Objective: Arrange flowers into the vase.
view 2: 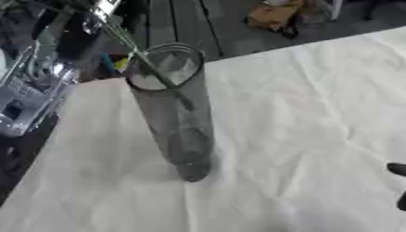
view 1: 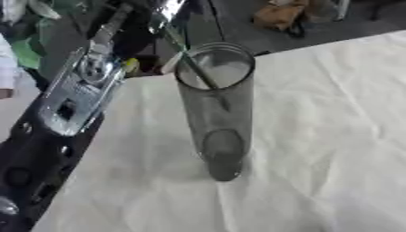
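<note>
Left eye view: the glass vase point(view 1: 215, 108) stands upright at centre frame on the white cloth point(view 1: 317, 136), a green stem point(view 1: 190, 63) slanting into its mouth from upper left, held high so it drops inside; left hand's point(view 1: 151, 18) fingers cannot be made out; right hand point(view 2: 399, 181) is out of view.

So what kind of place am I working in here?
Probably a lab or workshop test bench, not a home: a table under a wrinkled white cloth, one clear glass vase with a green stem entering it, dark floor and clutter behind.
</note>
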Available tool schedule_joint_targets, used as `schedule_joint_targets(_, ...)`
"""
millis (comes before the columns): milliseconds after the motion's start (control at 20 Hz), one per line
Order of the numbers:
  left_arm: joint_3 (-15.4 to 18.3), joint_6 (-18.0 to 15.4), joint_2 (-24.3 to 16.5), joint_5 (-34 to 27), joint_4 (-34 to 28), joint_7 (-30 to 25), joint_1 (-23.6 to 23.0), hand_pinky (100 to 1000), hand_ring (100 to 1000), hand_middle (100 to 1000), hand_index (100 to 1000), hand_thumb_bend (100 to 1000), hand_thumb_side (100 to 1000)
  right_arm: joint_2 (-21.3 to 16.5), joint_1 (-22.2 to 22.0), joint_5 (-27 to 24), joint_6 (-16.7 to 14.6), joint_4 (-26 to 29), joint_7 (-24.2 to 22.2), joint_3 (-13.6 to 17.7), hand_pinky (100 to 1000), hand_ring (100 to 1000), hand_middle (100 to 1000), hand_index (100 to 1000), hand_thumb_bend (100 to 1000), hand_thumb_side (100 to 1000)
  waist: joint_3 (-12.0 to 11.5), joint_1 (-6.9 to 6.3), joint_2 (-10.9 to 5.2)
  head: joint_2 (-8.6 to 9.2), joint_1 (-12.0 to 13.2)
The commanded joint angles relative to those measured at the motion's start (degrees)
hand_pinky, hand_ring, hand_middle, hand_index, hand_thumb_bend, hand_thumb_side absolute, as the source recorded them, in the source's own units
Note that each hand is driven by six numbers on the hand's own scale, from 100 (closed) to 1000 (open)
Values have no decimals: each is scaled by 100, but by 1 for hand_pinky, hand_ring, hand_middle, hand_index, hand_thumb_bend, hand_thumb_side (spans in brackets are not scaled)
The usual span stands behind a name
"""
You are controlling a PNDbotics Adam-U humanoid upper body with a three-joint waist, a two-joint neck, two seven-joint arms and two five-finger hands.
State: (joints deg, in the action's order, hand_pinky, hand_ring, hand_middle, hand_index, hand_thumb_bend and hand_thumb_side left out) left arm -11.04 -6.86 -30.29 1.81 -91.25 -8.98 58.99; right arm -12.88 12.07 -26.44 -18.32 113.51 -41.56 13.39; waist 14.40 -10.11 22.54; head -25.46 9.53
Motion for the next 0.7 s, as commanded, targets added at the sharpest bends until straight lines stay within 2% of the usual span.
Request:
schedule_joint_targets(50, 28, 100, -212, 114, -122, -117, 73, 172, 386, 409, 573, 100, 847, -68, 9, 22, 34, 108, 6, 30, 894, 568, 456, 679, 100, 1000, -25, -33, -170, -39, -2)
schedule_joint_targets(400, 13, 308, -293, 441, -237, -448, 71, 271, 494, 501, 682, 100, 851, -87, -10, -4, 61, 108, 13, 31, 894, 568, 456, 679, 100, 1000, -69, -23, -212, -83, -2)
schedule_joint_targets(700, 3, 395, -379, 731, -298, -942, 95, 362, 582, 577, 754, 100, 873, -117, -32, -18, 100, 108, 19, 26, 894, 568, 456, 678, 100, 1000, -95, -41, -267, -123, 2)
